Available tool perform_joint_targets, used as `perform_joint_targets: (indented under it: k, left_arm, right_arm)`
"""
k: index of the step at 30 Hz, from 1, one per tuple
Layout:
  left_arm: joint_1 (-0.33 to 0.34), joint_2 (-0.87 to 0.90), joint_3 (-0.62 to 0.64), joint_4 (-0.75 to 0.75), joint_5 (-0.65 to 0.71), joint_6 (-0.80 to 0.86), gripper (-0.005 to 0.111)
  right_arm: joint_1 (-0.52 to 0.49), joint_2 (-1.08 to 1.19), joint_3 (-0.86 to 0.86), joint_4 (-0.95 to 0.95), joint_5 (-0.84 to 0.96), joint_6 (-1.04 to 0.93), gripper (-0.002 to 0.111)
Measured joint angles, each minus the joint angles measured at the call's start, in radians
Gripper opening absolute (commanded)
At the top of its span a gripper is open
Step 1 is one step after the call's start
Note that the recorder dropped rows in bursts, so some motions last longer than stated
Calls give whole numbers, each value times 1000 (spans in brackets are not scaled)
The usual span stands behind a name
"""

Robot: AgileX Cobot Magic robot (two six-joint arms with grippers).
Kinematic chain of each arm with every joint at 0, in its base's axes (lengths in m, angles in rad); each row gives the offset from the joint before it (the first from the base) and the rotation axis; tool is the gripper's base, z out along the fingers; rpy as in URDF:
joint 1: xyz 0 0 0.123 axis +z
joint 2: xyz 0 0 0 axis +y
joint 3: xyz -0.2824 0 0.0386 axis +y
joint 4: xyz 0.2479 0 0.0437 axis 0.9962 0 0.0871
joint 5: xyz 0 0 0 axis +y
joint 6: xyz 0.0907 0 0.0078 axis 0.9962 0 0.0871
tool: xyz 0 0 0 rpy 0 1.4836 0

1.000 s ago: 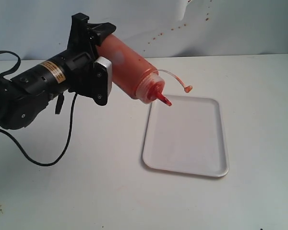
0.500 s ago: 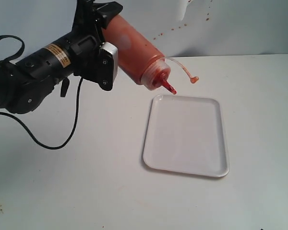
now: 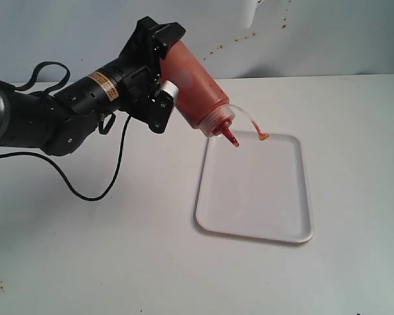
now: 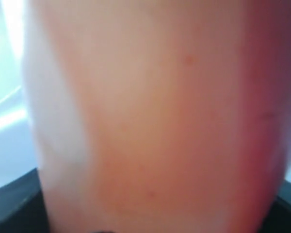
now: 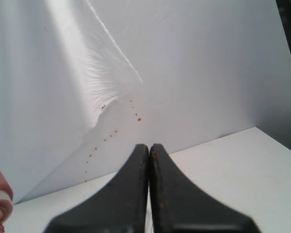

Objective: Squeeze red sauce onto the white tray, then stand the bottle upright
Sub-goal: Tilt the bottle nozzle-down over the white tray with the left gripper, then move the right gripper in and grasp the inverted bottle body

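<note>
L gripper (image 3: 165,72) clamps bottle (image 3: 200,92), tilted down twd white tray (image 3: 256,193)

No text, brand or number can be read anywhere. The one label in sight is a small yellow sticker (image 3: 104,83) with dark print. It stands on the black left arm (image 3: 56,121), at the far left of the scene and just left of the tilted bottle (image 3: 196,88). Its lettering is too small and blurred to make out. Whether it carries words or numbers cannot be told.
</note>
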Motion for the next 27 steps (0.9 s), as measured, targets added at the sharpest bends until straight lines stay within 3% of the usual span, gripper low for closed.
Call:
perform_joint_targets:
  k: [6,14,22,27]
  left_arm:
    - [-34,6,-34,0,-12,53,0]
    - [-94,32,-60,9,-39,155,0]
    - [-103,98,-115,-9,-54,320,0]
    - [-107,111,-121,-20,-61,402,0]
  right_arm:
    - [61,71,0,-4,-39,0,0]
    - [210,239,0,-37,-218,0,0]
    - [354,441,0,-326,-525,120,0]
    - [360,643,-79,-346,-469,160,0]
